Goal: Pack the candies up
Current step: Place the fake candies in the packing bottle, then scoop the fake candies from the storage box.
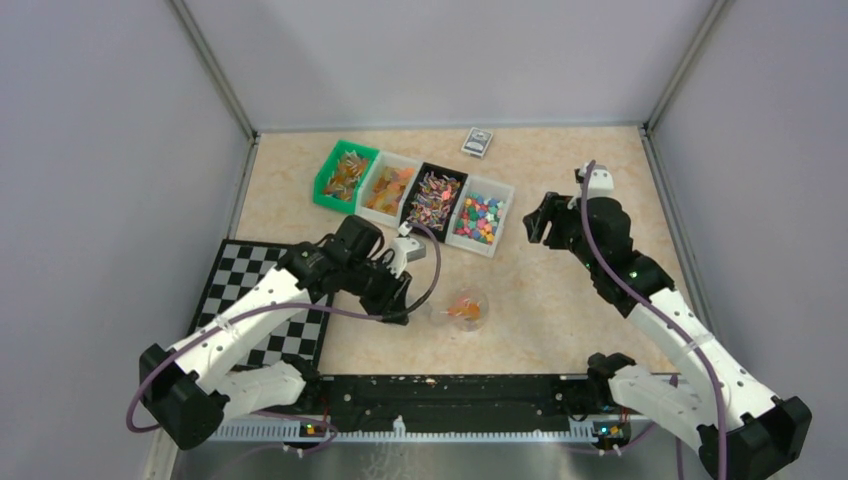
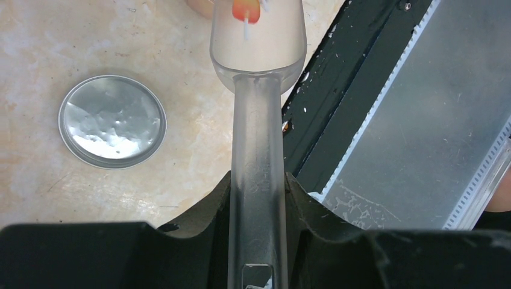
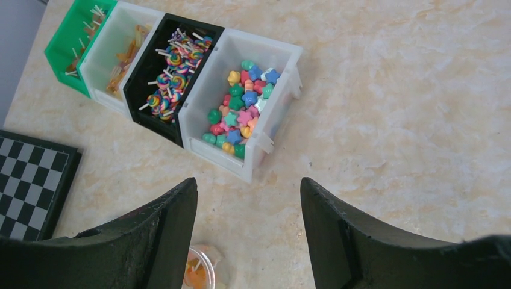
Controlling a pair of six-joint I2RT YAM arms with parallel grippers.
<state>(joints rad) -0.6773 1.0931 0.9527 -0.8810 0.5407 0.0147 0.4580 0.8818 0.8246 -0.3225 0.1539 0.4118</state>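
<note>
The left gripper point(image 2: 258, 183), bottom centre of its wrist view, is clamped partway shut on a clear scoop point(image 2: 258, 54) with orange candies point(image 2: 246, 8) at the top edge. The right gripper point(image 3: 248, 186) stands partly open and empty below the candy bins point(image 3: 217, 155).

Plain grey walls point(image 1: 450, 50) 3 sides w/ metal corner posts point(image 1: 215, 70); beige marbled tabletop point(image 1: 560, 170) (even, soft light).

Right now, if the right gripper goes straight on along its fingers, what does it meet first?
Probably the white bin of star candies, dead ahead of the open right gripper. The gripper tilts down, though, so it may touch bare table just short of the bin; depth is unclear.
</note>
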